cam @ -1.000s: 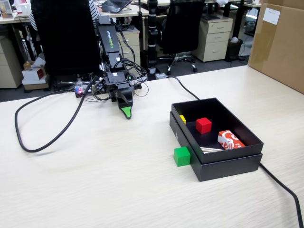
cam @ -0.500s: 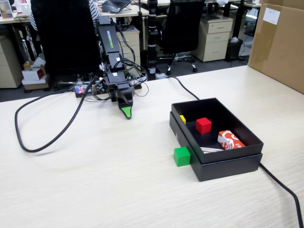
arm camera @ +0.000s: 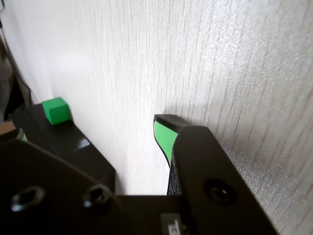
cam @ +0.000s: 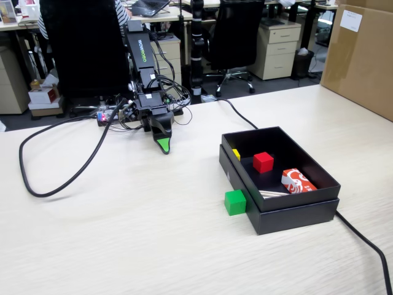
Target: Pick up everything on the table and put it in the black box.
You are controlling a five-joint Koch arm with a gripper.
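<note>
Four items in black box (cam: 288, 212): red cube (cam: 263, 161), yellow cube (cam: 236, 153), red-white pack (cam: 297, 182), white stick-like item; fingers apart.

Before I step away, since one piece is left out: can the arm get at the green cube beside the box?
Probably yes: the green cube sits on bare table against the black box outer wall, nothing between it and the end effector.

The arm (cam: 142, 67) folds low at the table's far side, left of centre, its gripper (cam: 163, 145) pointing down toward the tabletop, green-lined jaws apart.
</note>
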